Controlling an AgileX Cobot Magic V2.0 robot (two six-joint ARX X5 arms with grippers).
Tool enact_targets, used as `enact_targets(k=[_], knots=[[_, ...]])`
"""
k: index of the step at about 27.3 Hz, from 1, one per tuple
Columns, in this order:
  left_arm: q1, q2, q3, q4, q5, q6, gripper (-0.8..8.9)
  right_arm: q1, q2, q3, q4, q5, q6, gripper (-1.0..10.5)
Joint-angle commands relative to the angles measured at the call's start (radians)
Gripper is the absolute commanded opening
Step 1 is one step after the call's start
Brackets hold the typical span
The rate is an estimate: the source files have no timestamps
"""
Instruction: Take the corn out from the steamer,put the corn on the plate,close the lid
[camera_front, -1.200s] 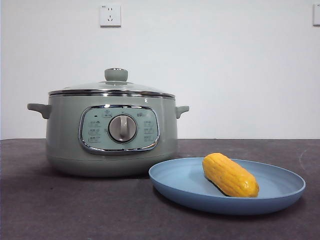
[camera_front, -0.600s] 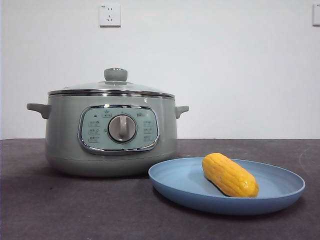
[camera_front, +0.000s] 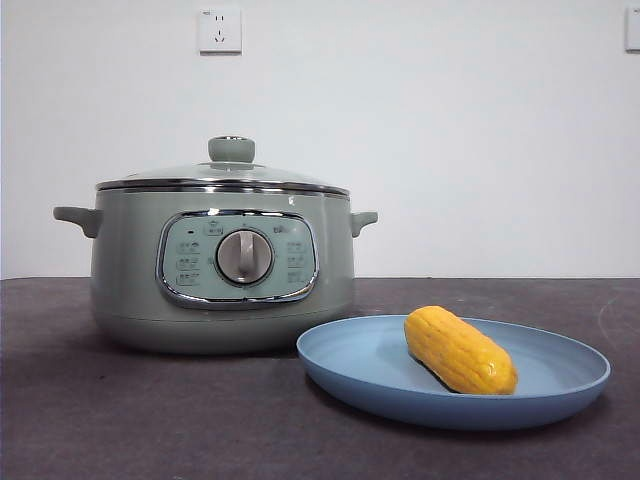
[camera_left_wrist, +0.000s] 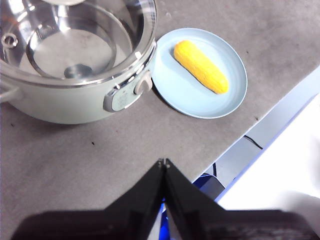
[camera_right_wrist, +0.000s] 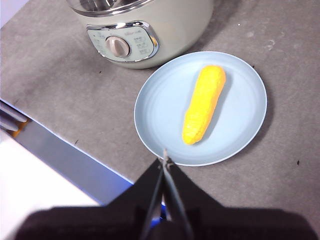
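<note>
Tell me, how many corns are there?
1. The corn lies on the blue plate, beside the steamer. The lid is on; through its glass the left wrist view shows no corn inside.

Corn (camera_front: 460, 350) lying on plate (camera_front: 380, 385), plate just right of steamer (camera_front: 130, 290), lid (camera_front: 222, 172) on steamer

Nothing legible — the steamer (camera_front: 222, 268) panel's small icons and markings are too tiny to read.
</note>
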Motion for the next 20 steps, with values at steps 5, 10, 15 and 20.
enact_targets(k=[5, 10, 15, 20], knots=[[-0.004, -0.001, -0.01, 0.076, -0.023, 0.013, -0.04, 0.002, 0.0, -0.005, 0.005, 0.003, -0.004, 0.0], [0.027, -0.039, -0.015, 0.27, -0.055, 0.176, -0.04, 0.002, 0.0, -0.005, 0.005, 0.003, -0.004, 0.0], [0.17, -0.152, -0.07, 0.514, -0.05, 0.186, -0.04, 0.002, 0.0, -0.005, 0.005, 0.004, -0.004, 0.0], [0.314, -0.322, -0.258, 0.722, -0.109, 0.188, -0.04, 0.002, 0.0, -0.005, 0.005, 0.003, -0.004, 0.0]])
